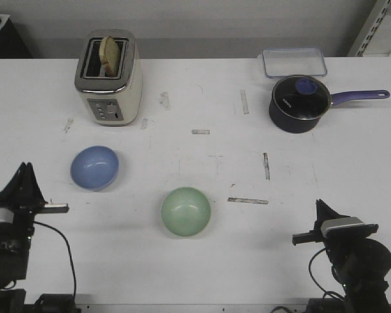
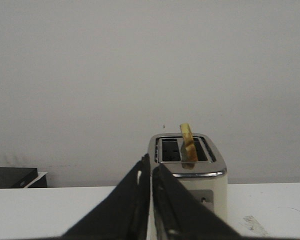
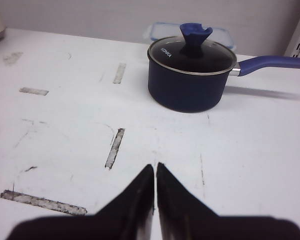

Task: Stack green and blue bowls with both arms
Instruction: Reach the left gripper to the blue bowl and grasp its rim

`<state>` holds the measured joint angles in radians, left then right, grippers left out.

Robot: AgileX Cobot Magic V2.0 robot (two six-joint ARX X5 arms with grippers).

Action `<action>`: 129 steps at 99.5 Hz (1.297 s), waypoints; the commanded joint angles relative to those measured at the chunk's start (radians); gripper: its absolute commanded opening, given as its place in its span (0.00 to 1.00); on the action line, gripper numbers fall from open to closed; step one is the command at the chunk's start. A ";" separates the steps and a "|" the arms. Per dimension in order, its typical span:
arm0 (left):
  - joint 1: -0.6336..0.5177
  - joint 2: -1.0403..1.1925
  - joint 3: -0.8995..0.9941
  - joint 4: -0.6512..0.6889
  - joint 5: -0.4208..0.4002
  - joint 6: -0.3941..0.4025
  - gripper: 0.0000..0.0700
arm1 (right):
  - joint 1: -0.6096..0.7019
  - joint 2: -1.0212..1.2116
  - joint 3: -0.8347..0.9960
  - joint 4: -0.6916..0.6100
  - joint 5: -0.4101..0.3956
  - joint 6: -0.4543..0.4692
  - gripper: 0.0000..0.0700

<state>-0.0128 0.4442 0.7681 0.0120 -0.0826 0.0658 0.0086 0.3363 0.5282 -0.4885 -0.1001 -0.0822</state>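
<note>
The blue bowl (image 1: 94,167) sits upright on the white table at the left. The green bowl (image 1: 186,210) sits upright near the table's middle front, apart from the blue one. My left gripper (image 1: 25,175) is shut and empty at the front left corner, left of and nearer than the blue bowl; in the left wrist view its tips (image 2: 151,162) point toward the toaster. My right gripper (image 1: 321,208) is shut and empty at the front right, well right of the green bowl; it also shows in the right wrist view (image 3: 155,167). Neither wrist view shows a bowl.
A cream toaster (image 1: 109,78) with a bread slice stands at the back left and shows in the left wrist view (image 2: 190,172). A dark navy saucepan with glass lid (image 1: 300,103) and a clear lidded box (image 1: 293,62) stand at the back right; the saucepan shows in the right wrist view (image 3: 190,75).
</note>
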 commanded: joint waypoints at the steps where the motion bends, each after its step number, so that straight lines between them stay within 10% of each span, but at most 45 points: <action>1: 0.005 0.089 0.122 -0.037 -0.012 0.028 0.00 | 0.007 0.009 0.007 0.009 0.003 -0.005 0.00; 19: 0.053 0.332 0.347 -0.255 -0.044 0.027 0.03 | 0.013 0.019 0.007 0.009 0.003 -0.005 0.00; 45: 0.146 0.598 0.404 -0.454 0.043 -0.002 0.33 | 0.013 0.019 0.007 0.009 0.004 -0.014 0.00; 68: 0.198 0.814 0.404 -0.557 0.103 -0.012 0.82 | 0.013 0.019 0.007 0.009 0.004 -0.014 0.00; 117: 0.214 1.136 0.404 -0.566 0.262 -0.063 0.81 | 0.013 0.019 0.007 0.009 0.003 -0.014 0.00; 129: 0.214 1.152 0.404 -0.565 0.262 -0.085 0.65 | 0.013 0.019 0.007 0.009 0.003 -0.014 0.00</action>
<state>0.1974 1.5814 1.1557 -0.5541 0.1749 0.0010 0.0196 0.3492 0.5282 -0.4885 -0.1005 -0.0895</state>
